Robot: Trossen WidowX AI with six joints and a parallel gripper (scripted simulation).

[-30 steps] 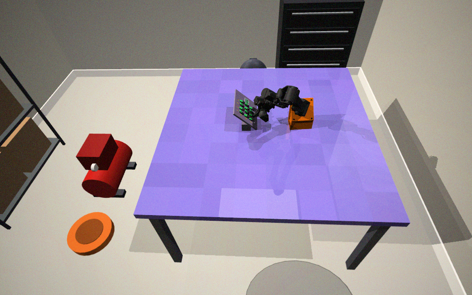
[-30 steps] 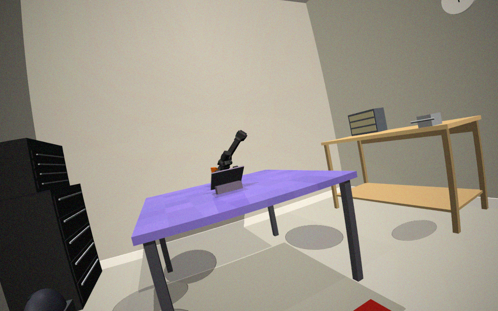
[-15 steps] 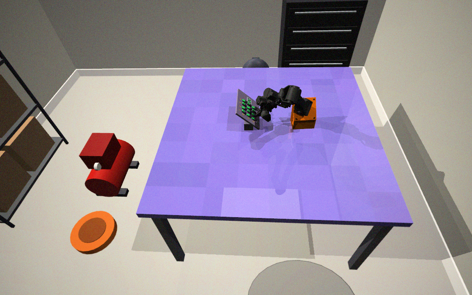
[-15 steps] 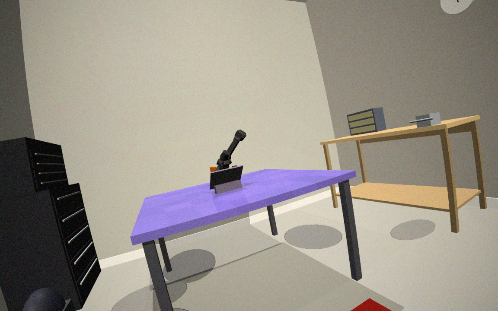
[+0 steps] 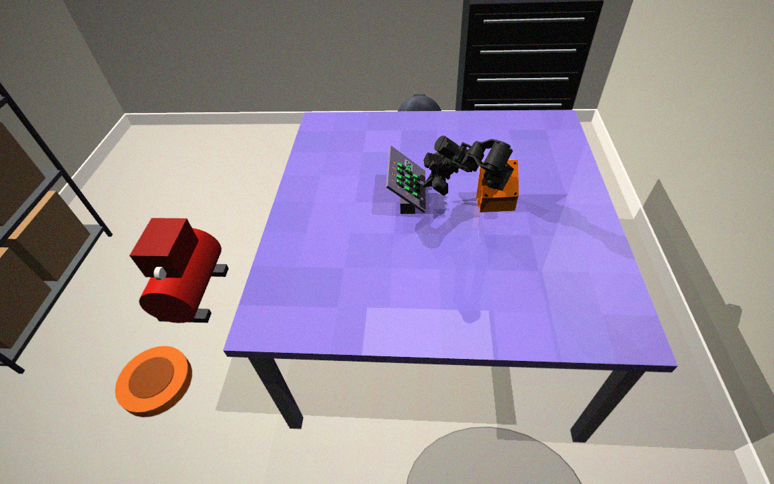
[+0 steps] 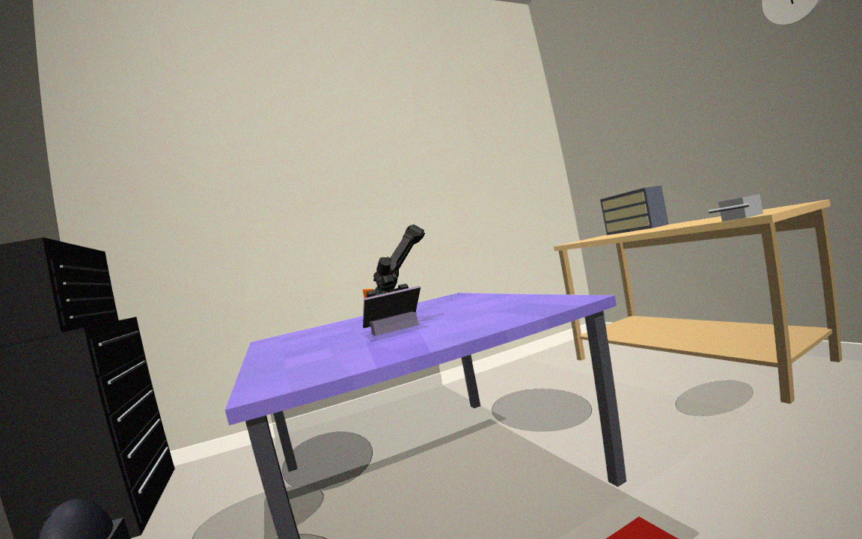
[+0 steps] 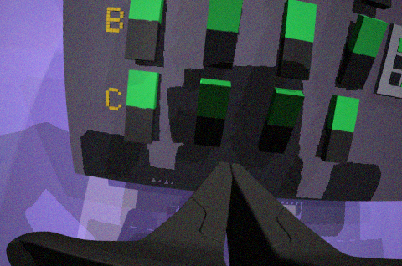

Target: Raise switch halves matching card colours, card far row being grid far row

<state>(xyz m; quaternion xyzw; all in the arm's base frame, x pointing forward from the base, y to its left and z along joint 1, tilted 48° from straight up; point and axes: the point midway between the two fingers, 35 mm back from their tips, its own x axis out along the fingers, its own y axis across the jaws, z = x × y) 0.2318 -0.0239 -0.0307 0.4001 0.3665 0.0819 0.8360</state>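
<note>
The tilted grey panel (image 5: 395, 157) (image 7: 261, 28) carries a grid of green and dark grey switches; the exterior view shows only its back (image 6: 390, 307). My gripper (image 7: 227, 171) (image 5: 425, 183) is shut and empty, its tips over the panel's near strip, just short of row C, between its second switch (image 7: 213, 111) and third switch (image 7: 281, 120). Both lie in shadow, each with a brighter green strip at its far edge. The first C switch (image 7: 141, 107) and fourth (image 7: 341, 128) are lit. The far row is cut off. The small card (image 7: 385, 71) is mostly out of the wrist view; its squares are too small to read in the top view.
The panel stands on a purple table (image 5: 432, 282) (image 6: 327, 375). The arm's base is at the orange block (image 5: 498, 203), to the panel's right in the top view. A dark drawer cabinet (image 5: 522, 63) stands behind the table. A red tank (image 5: 179, 286) is on the floor.
</note>
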